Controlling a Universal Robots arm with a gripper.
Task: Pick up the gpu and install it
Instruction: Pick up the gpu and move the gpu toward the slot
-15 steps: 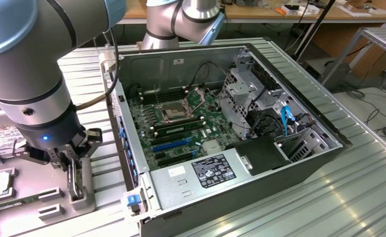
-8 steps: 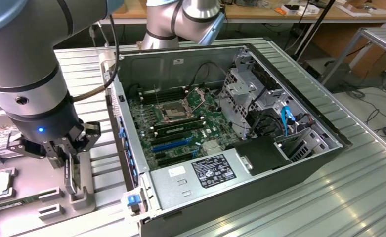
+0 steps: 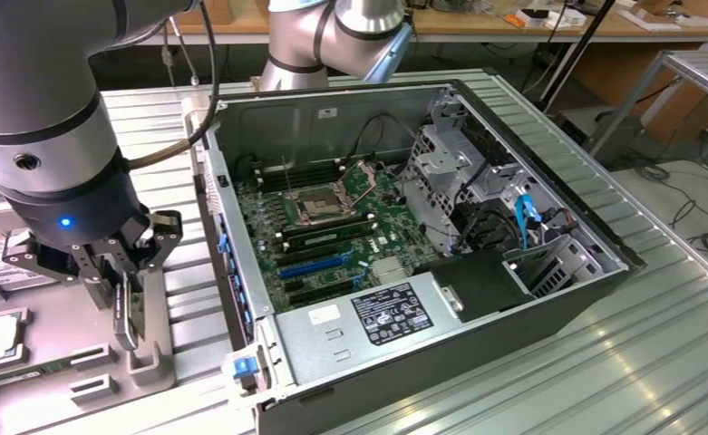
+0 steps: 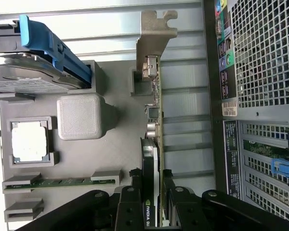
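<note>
The gpu [image 3: 130, 313] is a thin black card held on edge above the grey parts tray [image 3: 166, 290], at the exterior view's left of the open computer case [image 3: 547, 299]. In the wrist view the gpu [image 4: 151, 144] runs away from the camera, ending in its silver bracket [image 4: 154, 33]. My gripper [image 3: 121, 272] is straight above the card, and its black fingers [image 4: 134, 197] press against both flat sides of the card's near end. The card is lifted clear of the tray's grey holder [image 4: 139, 82].
The case lies open with its motherboard [image 3: 329, 208] and blue expansion slots [image 3: 311, 265] facing up, and its perforated rear panel [image 4: 265, 57] is close by. On the tray are a hard drive [image 4: 24, 72] in a blue carrier, a processor [image 4: 30, 141], a green memory stick [image 4: 62, 182] and a grey block [image 4: 79, 115].
</note>
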